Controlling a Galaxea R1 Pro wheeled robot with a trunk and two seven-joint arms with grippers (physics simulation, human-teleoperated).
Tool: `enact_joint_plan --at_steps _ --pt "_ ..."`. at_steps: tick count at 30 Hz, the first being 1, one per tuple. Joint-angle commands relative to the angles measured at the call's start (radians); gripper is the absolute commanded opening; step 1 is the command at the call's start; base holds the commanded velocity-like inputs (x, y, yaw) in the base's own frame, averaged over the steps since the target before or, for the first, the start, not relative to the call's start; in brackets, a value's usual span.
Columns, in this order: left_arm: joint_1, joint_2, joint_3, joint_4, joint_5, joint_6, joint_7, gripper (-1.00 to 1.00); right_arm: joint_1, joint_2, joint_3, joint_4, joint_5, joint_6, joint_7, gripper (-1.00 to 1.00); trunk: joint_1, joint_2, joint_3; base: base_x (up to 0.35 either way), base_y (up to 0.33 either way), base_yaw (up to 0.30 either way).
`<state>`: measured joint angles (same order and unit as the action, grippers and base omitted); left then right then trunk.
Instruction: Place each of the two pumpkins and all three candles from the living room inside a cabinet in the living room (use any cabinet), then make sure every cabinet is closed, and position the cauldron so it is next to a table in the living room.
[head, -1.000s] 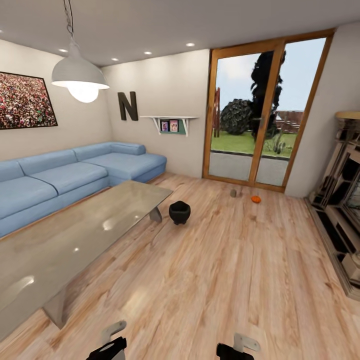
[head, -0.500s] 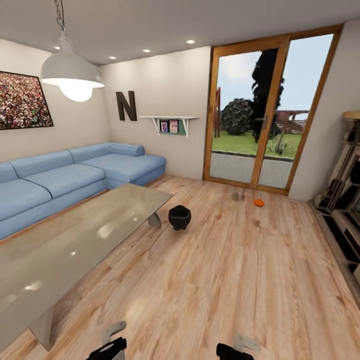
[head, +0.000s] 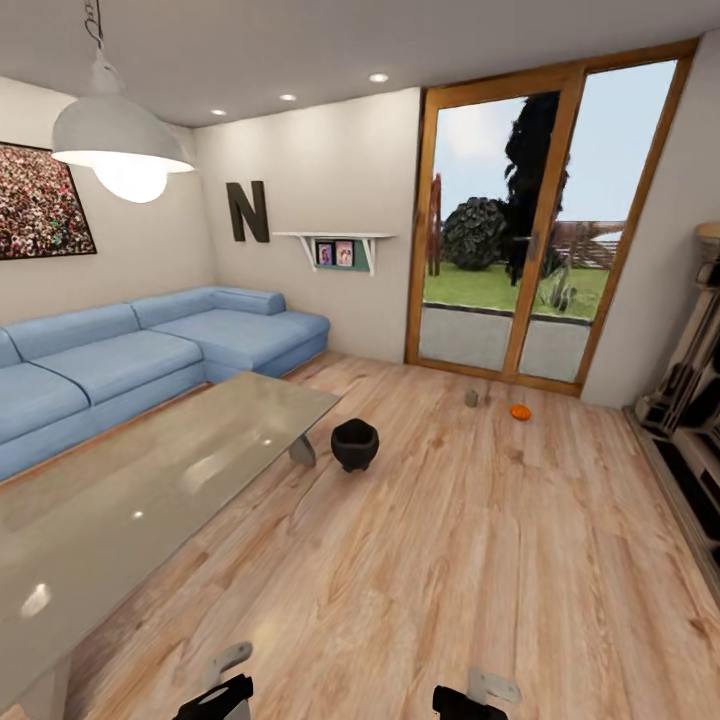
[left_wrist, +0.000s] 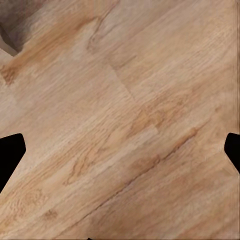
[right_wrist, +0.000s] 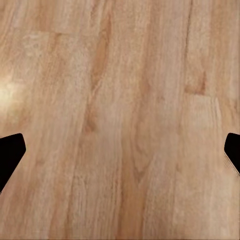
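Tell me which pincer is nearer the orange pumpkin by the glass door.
Right. The right pincer sits at the head view's lower edge, roughly below the pumpkin; the left pincer is farther to the side. Both are far away.

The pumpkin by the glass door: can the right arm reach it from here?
Probably not. The pumpkin lies far across the floor, while the right tool hangs close to the robot.

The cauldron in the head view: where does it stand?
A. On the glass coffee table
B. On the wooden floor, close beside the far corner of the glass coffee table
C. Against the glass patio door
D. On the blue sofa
B: the cauldron sits on the floor by the coffee table corner.
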<state>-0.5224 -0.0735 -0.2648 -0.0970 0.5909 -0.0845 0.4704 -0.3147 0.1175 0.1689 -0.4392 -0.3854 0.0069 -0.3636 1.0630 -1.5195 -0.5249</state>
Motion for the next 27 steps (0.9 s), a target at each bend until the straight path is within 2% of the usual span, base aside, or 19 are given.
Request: enact_joint_plan --at_steps 1,21,27 --pt "-0.001 0.0 -0.008 0.0 0.011 -0.004 0.004 1.0 -0.001 -0.001 0.008 -0.001 -0.009 0.001 -0.008 1.0 0.0 0.0 -0.001 0.232 -0.186 0.0" --pt "-0.001 -0.001 -0.008 0.0 0.01 -0.004 0.004 1.0 0.0 -0.001 0.008 -0.001 -0.009 0.001 -0.008 1.0 0.0 0.0 -0.001 0.231 -0.202 0.0" --pt "-0.001 -0.002 -0.008 0.0 0.01 -0.004 0.004 1.0 0.0 -0.002 0.008 -0.001 -0.01 0.001 -0.006 1.0 0.0 0.0 -0.001 0.237 -0.088 -0.024"
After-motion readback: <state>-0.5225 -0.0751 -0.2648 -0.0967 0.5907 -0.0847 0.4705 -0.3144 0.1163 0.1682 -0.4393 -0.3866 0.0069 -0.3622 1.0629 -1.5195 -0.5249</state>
